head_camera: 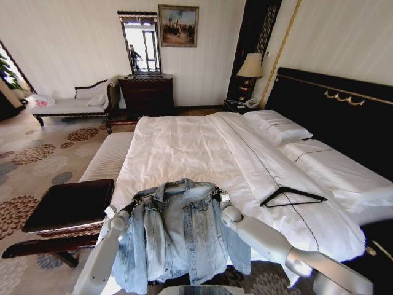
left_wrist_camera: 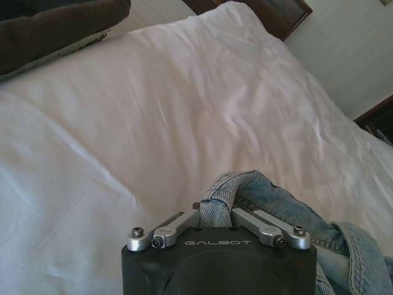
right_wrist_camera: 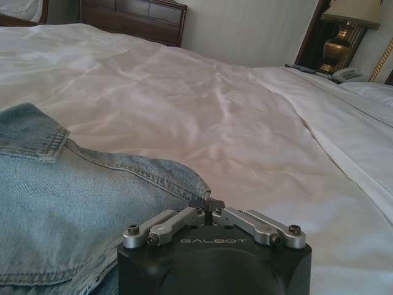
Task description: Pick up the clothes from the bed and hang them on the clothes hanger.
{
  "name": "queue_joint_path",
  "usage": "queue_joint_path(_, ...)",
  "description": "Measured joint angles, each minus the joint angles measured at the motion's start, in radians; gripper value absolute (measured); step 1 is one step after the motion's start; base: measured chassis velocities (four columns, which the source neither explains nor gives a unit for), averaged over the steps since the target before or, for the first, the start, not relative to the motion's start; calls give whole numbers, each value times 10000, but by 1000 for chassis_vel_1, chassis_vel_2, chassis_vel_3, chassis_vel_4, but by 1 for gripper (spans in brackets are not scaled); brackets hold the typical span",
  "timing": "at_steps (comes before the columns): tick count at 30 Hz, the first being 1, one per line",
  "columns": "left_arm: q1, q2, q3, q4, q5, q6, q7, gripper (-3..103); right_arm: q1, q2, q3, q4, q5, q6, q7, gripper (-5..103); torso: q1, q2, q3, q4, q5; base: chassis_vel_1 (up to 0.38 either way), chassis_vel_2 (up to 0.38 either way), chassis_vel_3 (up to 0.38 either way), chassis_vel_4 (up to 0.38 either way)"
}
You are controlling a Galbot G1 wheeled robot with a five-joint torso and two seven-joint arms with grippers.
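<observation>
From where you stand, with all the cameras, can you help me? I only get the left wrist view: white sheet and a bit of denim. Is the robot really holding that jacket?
Observer: Yes. The left gripper is shut on a fold of the denim jacket, at one shoulder.
Operator: And the other arm?
Observer: The right gripper pinches the other shoulder seam, so the jacket hangs spread between the two arms at the foot of the bed.
Operator: Where is the hanger?
Observer: The black clothes hanger lies flat on the white sheet, to the robot's right of the jacket and apart from it, below the pillows.
</observation>
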Motion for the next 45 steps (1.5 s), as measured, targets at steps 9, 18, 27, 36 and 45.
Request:
queue_joint_path(9, 785, -2, -548, -1420, -10, 562, -772, 28, -366, -355, 650, 1153, -17, 34, 339, 21, 2, -1, 2, 0, 1, 0, 0, 0, 0)
queue_joint_path(18, 3918, -245, -1868, -5750, -466, 394, -285, 60, -1950, -1640, 2094, 4949, 1308, 539, 539, 54, -3, 1, -2, 5, 5, 0, 0, 0, 0)
queue_joint_path(27, 4847, -1008, -1715, -6802, -879, 742, -755, 93, -3474, -1819, 2119, 6105, 1145, -28, 1375, 86, 1, -1, 0, 2, 3, 0, 0, 0, 0)
queue_joint_path(36, 5342, -1323, -2203, -7480, 1448, -624, 43, 100, -4413, -1787, 1827, 6738, 566, 158, 817, 100, -2, 0, -1, 1, 0, 0, 0, 0, 0)
queue_joint_path(45, 5516, -636, -3419, -8709, 1168, -1021, 107, 100, -3960, -1499, 1655, 5986, 221, 1201, -359, 100, 0, -1, 0, 2, -2, 0, 0, 0, 0)
